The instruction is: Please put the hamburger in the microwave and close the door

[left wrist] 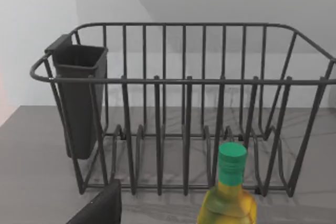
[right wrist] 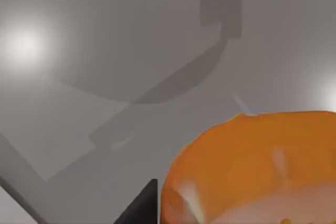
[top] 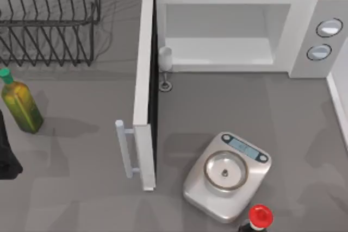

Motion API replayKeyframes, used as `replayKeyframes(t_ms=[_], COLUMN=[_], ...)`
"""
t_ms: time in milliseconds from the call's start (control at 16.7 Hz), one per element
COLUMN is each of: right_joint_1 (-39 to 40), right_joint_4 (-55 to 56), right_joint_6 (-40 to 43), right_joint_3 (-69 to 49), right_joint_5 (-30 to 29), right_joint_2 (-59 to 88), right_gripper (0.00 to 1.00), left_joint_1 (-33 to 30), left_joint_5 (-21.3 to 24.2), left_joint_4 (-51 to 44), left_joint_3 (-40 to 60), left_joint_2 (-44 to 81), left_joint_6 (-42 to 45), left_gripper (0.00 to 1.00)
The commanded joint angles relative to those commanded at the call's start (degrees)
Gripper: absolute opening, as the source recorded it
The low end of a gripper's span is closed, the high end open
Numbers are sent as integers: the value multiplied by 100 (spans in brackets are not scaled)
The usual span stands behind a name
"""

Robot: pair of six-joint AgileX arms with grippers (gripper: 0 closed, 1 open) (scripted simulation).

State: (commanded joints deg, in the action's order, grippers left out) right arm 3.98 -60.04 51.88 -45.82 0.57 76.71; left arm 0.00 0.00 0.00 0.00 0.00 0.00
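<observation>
1. Microwave (top: 234, 31) at the back of the table (top: 81, 199), right of centre. Pale cavity open to the front, nothing seen inside it in the top view. Two round knobs on its right panel.
2. Door (top: 145, 88) swung wide open, standing out toward the front, bar handle (top: 124, 148) on its left face.
3. Small wine glass (top: 165, 68) stands on the table just beside the door's inner edge, at the cavity's front left corner, outside it.
4. Wire dish rack (left wrist: 184, 108) at back left; dark cup holder (left wrist: 79, 98) hangs on one end. No dishes in the rack.
5. Green-capped oil bottle (top: 20, 104) in front of the rack, left side.
6. Silver kitchen scale (top: 227, 175) in front of the microwave, pan empty. Red-capped bottle (top: 259, 217) just beside its front edge.
7. Right wrist view: hamburger (right wrist: 262, 166) very close to the camera, orange bun with paler lower edge, grey surface behind. A dark finger (right wrist: 142, 205) tip sits beside it; cannot tell whether the right gripper grips it.
8. Left wrist view: rack and oil bottle, a dark finger (left wrist: 102, 205) tip low in frame; left gripper's opening cannot be told.
9. Left arm (top: 6, 150) at the table's left edge.
</observation>
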Motion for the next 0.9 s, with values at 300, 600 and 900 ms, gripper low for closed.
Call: replayKeyframes(t_ms=[300,600,900], right_joint_1=[-2,33,461], right_joint_4=[-667,-591,592], right_joint_6=[-14,-63,-819], right_joint_3=[-472,-483,-908], right_joint_5=[-2,-26,-477], right_joint_2=[-354,-289,534], right_gripper=[0,0,0], left_joint_1=[0,0,0], left_joint_5=[0,0,0], left_joint_4=[0,0,0], left_joint_3=[0,0,0], left_joint_2=[0,0,0], left_joint_6=[0,0,0], left_gripper=[100,100,100])
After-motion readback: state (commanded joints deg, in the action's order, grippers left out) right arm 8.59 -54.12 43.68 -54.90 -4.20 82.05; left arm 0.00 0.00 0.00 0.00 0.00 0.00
